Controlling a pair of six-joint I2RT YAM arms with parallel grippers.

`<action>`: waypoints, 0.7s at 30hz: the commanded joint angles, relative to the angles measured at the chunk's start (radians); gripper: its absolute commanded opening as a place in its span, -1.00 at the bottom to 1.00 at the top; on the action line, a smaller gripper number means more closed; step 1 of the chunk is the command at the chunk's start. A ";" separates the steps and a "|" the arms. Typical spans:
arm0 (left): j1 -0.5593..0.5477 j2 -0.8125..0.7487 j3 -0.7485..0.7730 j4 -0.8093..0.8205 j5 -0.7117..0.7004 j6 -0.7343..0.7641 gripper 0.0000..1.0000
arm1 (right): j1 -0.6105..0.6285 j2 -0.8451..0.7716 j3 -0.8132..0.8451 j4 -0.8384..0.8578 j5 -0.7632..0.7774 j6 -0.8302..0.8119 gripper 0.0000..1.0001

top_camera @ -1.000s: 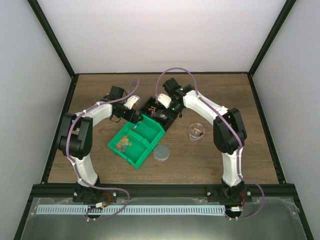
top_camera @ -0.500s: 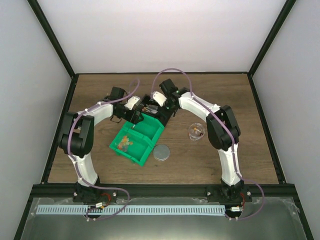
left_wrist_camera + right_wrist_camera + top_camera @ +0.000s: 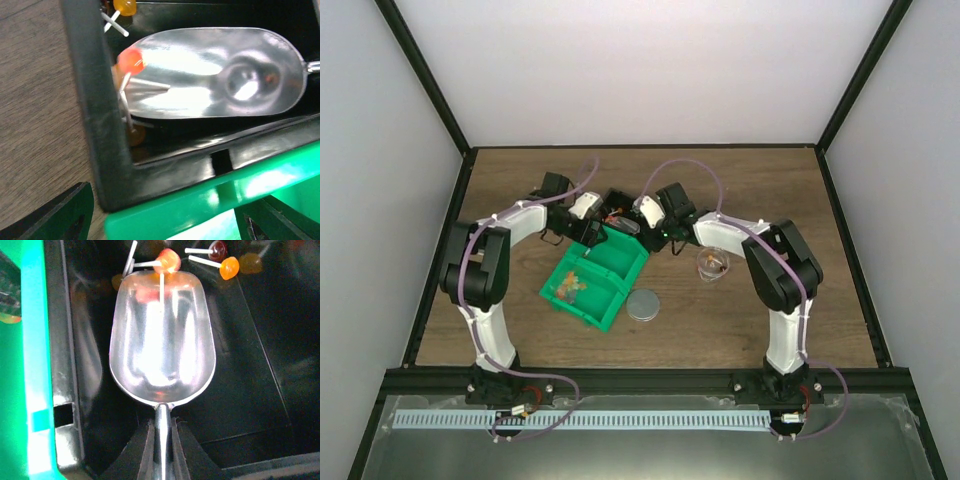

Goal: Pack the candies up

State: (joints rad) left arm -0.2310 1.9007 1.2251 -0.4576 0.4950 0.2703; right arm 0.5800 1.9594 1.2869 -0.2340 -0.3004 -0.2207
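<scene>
The likeliest slip is losing the load. The small silver metal scoop (image 3: 162, 340) lies low in the black plastic tray (image 3: 250, 365), and of the candies (image 3: 167, 259), tiny orange and red sweets on thin white sticks, only one sits on the lip at the scoop's twelve o'clock, its stick lying back along the bowl. The rest are bunched against the tray's far wall from twelve to one o'clock. I judge that a lift or forward tilt from here would let that one roll off. A harder push might only shove the others into the wall, since their sticks cross and snag. The scoop is held only by its thin handle, so it could twist in the grip if its lip catches. The two wrists also work very near each other over the tray, so a bump is possible. The right claw (image 3: 162, 430) is closed tight on the scoop's handle at the bowl's six o'clock. The left claw (image 3: 165, 205) stands wide open with the corner where the tray meets the green plastic bin (image 3: 616, 262) between its fingers. Whether its tips touch either one I cannot tell. From above, more candies lie in the bin's near-left compartment. A few sit in the clear cup (image 3: 712, 264) at the bin's three o'clock, and the round grey lid (image 3: 643, 305) is at its five o'clock.
</scene>
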 commanded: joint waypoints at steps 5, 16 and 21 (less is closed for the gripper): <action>0.015 0.038 0.057 -0.004 0.014 0.037 0.56 | -0.011 -0.079 -0.159 0.321 -0.103 0.136 -0.99; 0.027 0.037 0.060 -0.039 -0.002 0.048 0.57 | -0.032 -0.106 -0.222 0.415 -0.135 0.156 -0.99; 0.048 0.039 0.070 -0.038 0.004 0.045 0.58 | -0.054 -0.136 -0.266 0.433 -0.150 0.136 -0.99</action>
State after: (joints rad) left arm -0.2008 1.9255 1.2655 -0.5011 0.4942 0.3115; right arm 0.5400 1.8797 1.0431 0.1440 -0.4007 -0.0677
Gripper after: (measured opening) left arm 0.789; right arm 0.088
